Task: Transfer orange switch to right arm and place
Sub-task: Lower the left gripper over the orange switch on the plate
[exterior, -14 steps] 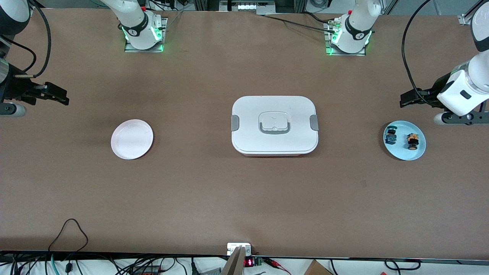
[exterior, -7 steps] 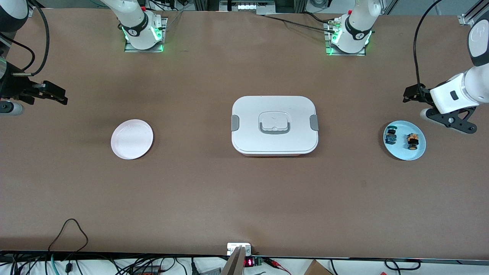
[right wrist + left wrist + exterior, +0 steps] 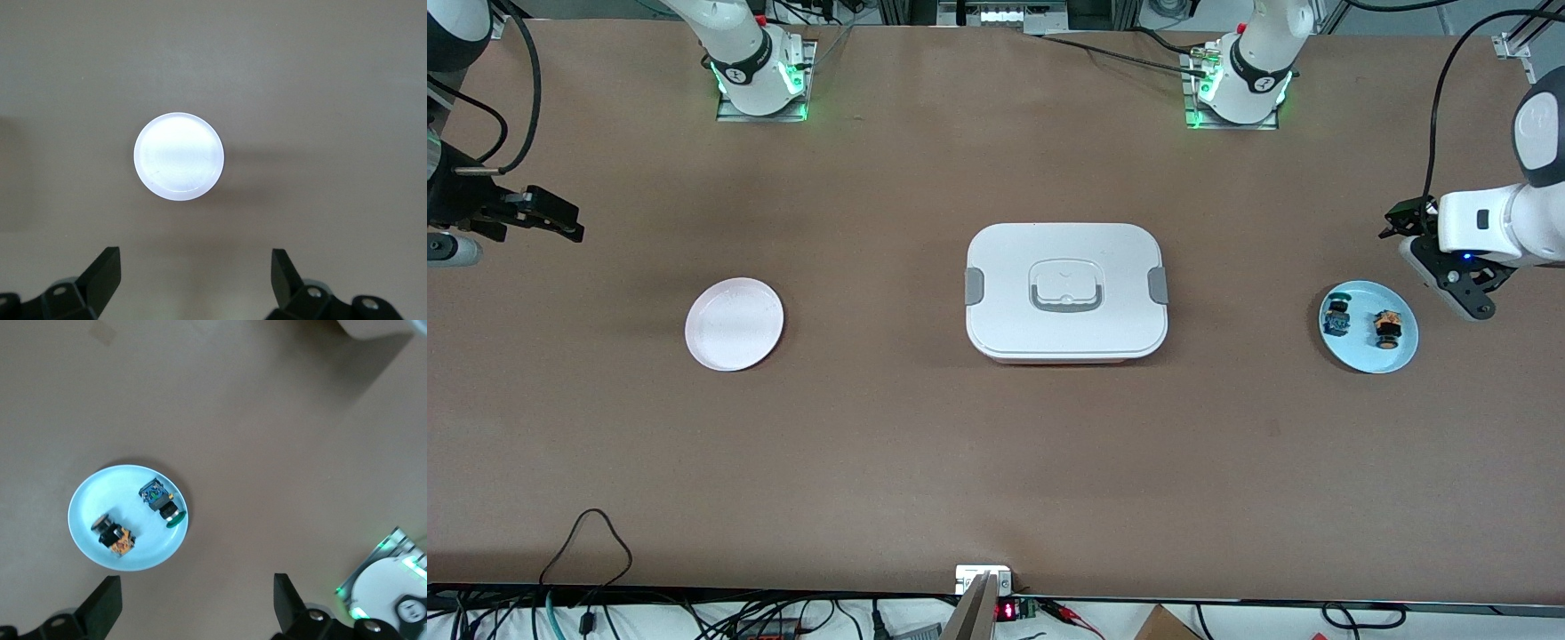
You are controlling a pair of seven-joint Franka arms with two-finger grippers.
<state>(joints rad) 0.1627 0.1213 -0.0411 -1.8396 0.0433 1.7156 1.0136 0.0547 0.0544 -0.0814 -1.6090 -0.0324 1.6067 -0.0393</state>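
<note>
The orange switch [image 3: 1386,328] [image 3: 115,537] lies on its side on a light blue plate [image 3: 1360,348] [image 3: 143,547] at the left arm's end of the table. A similar part with a blue-green cap [image 3: 1337,318] [image 3: 160,500] lies beside it on the same plate. My left gripper [image 3: 1403,220] [image 3: 197,581] hangs open and empty over the table beside that plate, on the side toward the arm bases. At the right arm's end my right gripper [image 3: 560,220] [image 3: 195,253] waits open and empty above the table near a pale pink plate [image 3: 735,324] [image 3: 179,155].
A white lidded box [image 3: 1005,324] with grey latches and a handle stands in the middle of the table, between the two plates. The two arm bases [image 3: 760,76] [image 3: 1240,84] are bolted along the table's edge farthest from the front camera. Cables hang along the nearest edge.
The left arm's wrist has swung round and come down lower, so its gripper now points down beside the blue plate. The right gripper has hardly moved.
</note>
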